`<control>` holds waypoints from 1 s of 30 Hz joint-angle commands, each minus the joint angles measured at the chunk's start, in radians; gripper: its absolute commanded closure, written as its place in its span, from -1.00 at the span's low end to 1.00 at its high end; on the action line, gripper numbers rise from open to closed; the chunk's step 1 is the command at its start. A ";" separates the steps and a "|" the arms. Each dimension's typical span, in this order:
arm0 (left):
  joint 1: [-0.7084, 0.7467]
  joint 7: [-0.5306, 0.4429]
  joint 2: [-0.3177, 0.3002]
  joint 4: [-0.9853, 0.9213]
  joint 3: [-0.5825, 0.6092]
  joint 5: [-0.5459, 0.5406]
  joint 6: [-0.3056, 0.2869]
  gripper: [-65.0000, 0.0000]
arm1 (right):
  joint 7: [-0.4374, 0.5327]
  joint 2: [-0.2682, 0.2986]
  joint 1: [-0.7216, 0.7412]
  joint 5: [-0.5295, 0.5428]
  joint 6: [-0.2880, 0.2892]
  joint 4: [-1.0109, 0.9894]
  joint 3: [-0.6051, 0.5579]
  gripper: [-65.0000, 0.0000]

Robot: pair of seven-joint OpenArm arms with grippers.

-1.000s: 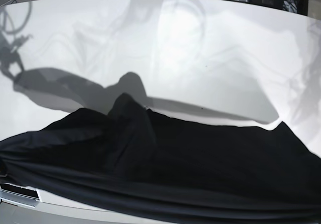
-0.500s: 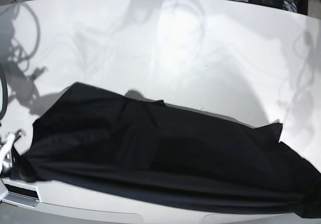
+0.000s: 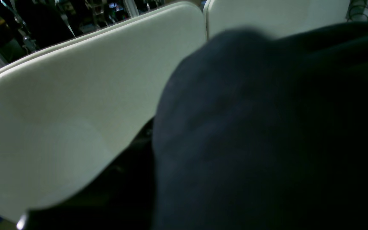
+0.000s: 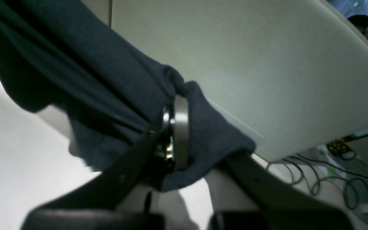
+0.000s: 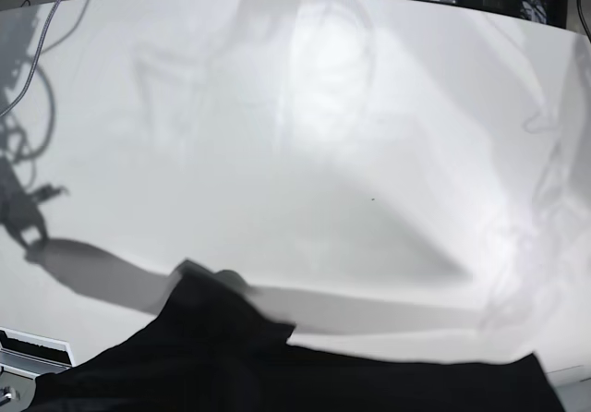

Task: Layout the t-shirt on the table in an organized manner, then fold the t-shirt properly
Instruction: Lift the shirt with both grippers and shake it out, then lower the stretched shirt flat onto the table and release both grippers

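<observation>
Your right end effector (image 4: 175, 134) is clamped on a bunched hem or corner of the t-shirt (image 5: 305, 375), with fabric wrapped over the metal finger (image 4: 180, 127). Your left end effector is hidden behind cloth that fills its wrist view; I judge it closed and likely holding the t-shirt, but you cannot confirm the grip from here. In the base view the garment occupies only the 6 o'clock edge of the surface (image 5: 305, 135), creased and blurred, with one fold raised toward 7 o'clock. The rest of the surface, from centre to 12 o'clock, carries nothing. Assessment: layout is not achieved; the shirt is not spread flat. Spreading, smoothing and every fold remain outstanding.
</observation>
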 commanded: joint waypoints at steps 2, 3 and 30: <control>-0.030 0.066 -0.011 0.008 -0.012 -0.056 0.008 1.00 | -0.031 0.016 0.010 0.065 0.011 0.010 0.010 1.00; -0.030 0.116 -0.011 0.008 -0.012 -0.094 0.004 1.00 | -0.068 0.015 -0.005 0.109 0.030 0.009 0.010 1.00; 0.708 0.340 -0.153 0.009 -0.012 -0.472 -0.032 1.00 | -0.390 0.014 -0.589 0.497 0.113 0.010 0.010 1.00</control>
